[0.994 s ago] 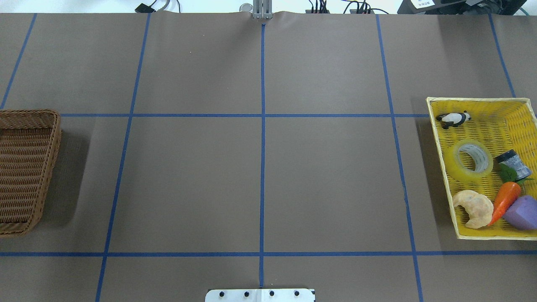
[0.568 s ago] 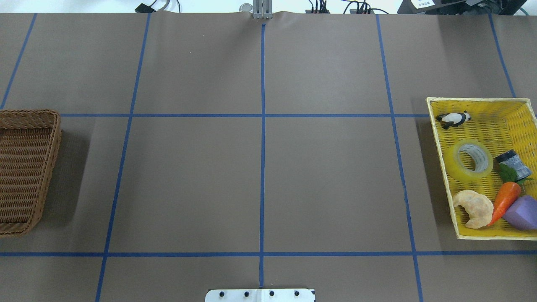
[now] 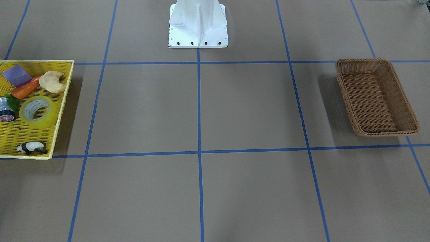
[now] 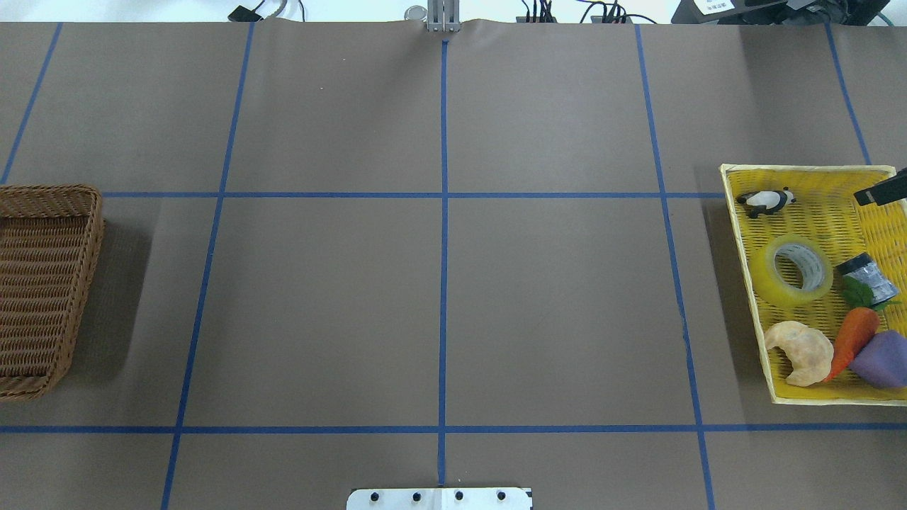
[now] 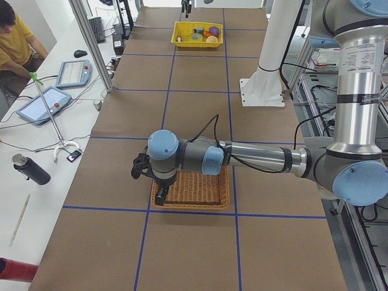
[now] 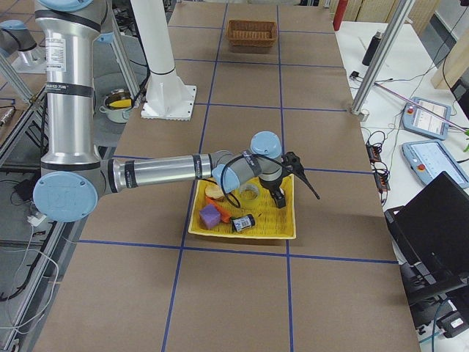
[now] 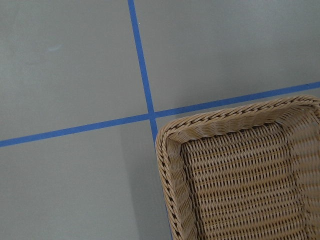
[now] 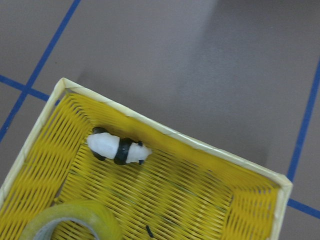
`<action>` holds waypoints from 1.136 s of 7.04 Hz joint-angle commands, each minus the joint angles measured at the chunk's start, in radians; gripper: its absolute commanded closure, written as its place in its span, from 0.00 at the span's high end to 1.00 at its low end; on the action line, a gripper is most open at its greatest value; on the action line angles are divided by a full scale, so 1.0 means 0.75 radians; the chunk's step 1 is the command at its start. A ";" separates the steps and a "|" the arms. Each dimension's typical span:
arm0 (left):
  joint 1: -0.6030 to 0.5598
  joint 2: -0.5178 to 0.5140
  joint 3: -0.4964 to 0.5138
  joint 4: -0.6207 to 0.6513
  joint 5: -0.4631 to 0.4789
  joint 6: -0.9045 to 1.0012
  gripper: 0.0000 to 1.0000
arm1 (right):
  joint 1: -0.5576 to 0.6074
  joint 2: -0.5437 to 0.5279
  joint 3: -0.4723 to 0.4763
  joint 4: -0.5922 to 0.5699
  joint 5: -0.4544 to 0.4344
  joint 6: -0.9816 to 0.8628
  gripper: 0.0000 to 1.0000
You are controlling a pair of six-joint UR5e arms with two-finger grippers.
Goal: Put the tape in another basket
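The tape (image 4: 792,270) is a translucent yellow roll lying flat in the yellow mesh tray (image 4: 808,172) at the table's right end; it also shows as the tape (image 3: 36,111) and, cut by the bottom edge, the tape (image 8: 70,224). The brown wicker basket (image 4: 42,290) stands at the left end and is empty (image 3: 376,97). My right gripper (image 6: 297,192) hovers over the tray's far end, beyond the tape; only one dark finger (image 4: 882,191) enters the overhead view, so I cannot tell its state. My left gripper (image 5: 150,182) hangs over the basket's outer edge (image 7: 210,127); I cannot tell its state.
The yellow tray also holds a toy panda (image 4: 765,202), a croissant (image 4: 801,352), a carrot (image 4: 854,340), a purple block (image 4: 882,360) and a small dark can (image 4: 866,273). The white robot base (image 3: 198,25) stands mid-table. A seated person (image 5: 15,42) is beside the table.
A dark finger of my right gripper has come into the overhead view at the right edge, over the yellow tray's far corner. The tape and the other objects have not moved.
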 commanded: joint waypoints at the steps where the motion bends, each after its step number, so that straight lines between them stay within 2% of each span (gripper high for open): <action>1: 0.000 0.003 -0.004 -0.004 0.000 0.003 0.98 | -0.131 0.002 -0.023 0.020 -0.083 0.016 1.00; 6: 0.000 -0.003 -0.010 -0.039 -0.008 0.001 0.98 | -0.285 0.002 -0.068 0.022 -0.127 0.002 0.97; 8: 0.000 -0.003 -0.010 -0.041 -0.008 0.003 0.98 | -0.293 -0.002 -0.107 0.024 -0.125 -0.029 0.67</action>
